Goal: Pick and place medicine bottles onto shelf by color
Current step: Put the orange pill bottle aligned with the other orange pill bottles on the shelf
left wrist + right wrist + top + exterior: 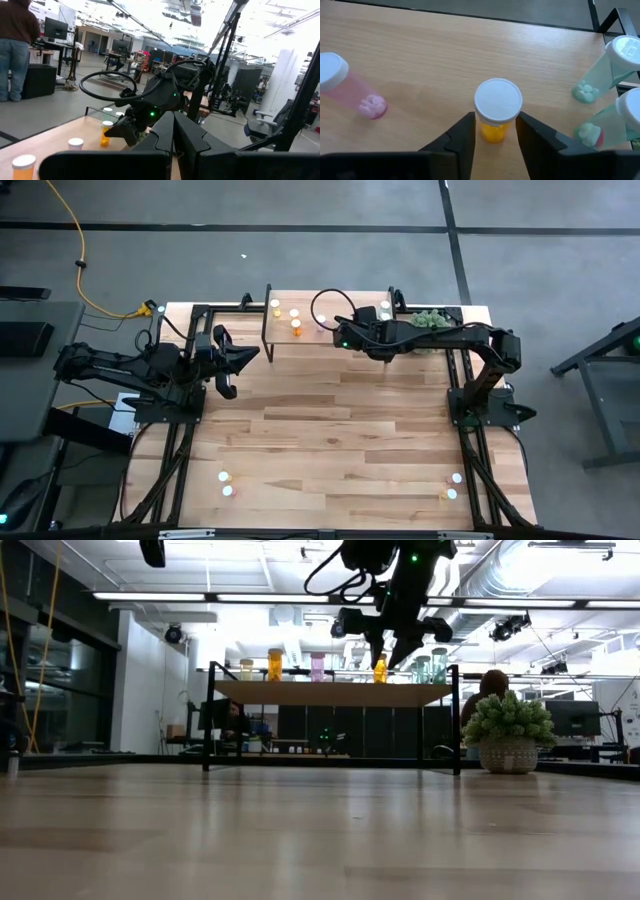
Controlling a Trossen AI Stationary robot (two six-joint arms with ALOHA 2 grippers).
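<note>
Wood planks stretch across the big tabletop (330, 430), and all the action is up at the far edge, on the small raised shelf with the light wood top and thin black legs (300, 693). The right gripper (494, 131) hangs directly over it, its two dark fingers (462, 137) on either side of a small orange bottle with a white cap (496, 107), part closed and still closing on it by the look of things, with the bottle upright on the shelf top. A pink white-capped bottle (350, 85) stands off to one side, two pale teal bottles (607, 67) on the other, both well apart from the grip. Judging by that, this is a grasping step: the smart play is to keep the bottle vertical, finish closing the fingers on it, then lift it without nudging the neighbours. Four more bottles (227, 485) wait at the near corners of the tabletop. The left gripper (250, 355) waits beside the shelf's left end, fingers fully closed on nothing.
</note>
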